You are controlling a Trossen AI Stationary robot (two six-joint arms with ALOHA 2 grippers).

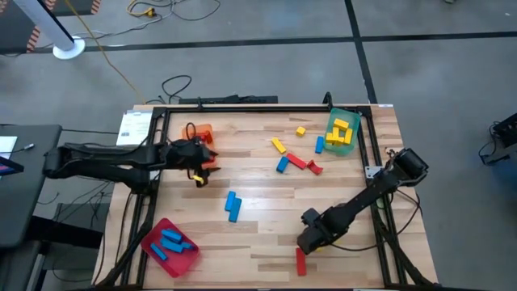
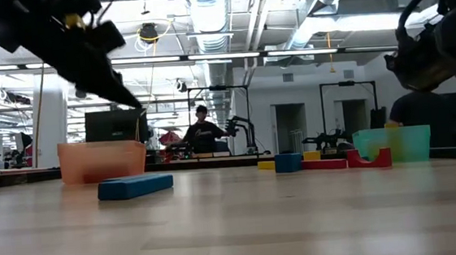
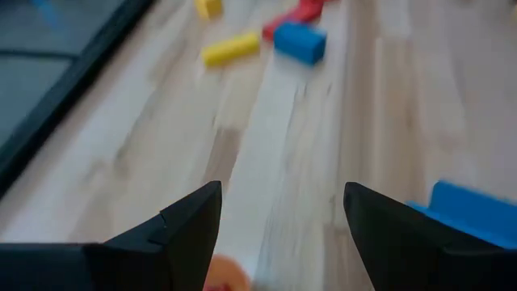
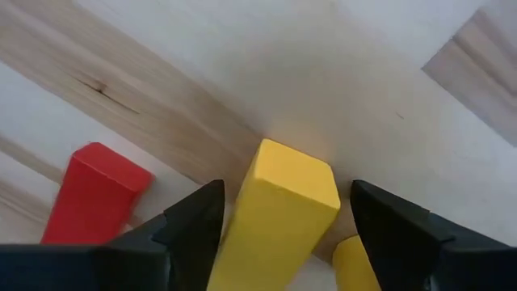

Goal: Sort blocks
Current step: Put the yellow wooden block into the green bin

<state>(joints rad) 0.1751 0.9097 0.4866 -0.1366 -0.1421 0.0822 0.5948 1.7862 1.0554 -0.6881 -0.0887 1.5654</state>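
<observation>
Loose blocks lie on the wooden table: yellow (image 1: 279, 145), blue (image 1: 282, 164) and red (image 1: 297, 162) ones at the far middle, and a blue pair (image 1: 233, 206) at the centre. By the near edge, my right gripper (image 1: 311, 241) points down, open. Its fingers stand on either side of a yellow block (image 4: 283, 210) on the table without touching it. A red block (image 4: 93, 198) and a second yellow block (image 4: 355, 263) lie beside it. My left gripper (image 1: 203, 166) hovers open by the orange tray (image 1: 200, 133), with nothing between its fingers (image 3: 190, 226).
A green tray (image 1: 343, 133) with yellow blocks stands at the far right. A red tray (image 1: 170, 246) with blue blocks sits at the near left corner. A black frame (image 1: 242, 107) runs round the table. Bare wood lies between the centre and the near edge.
</observation>
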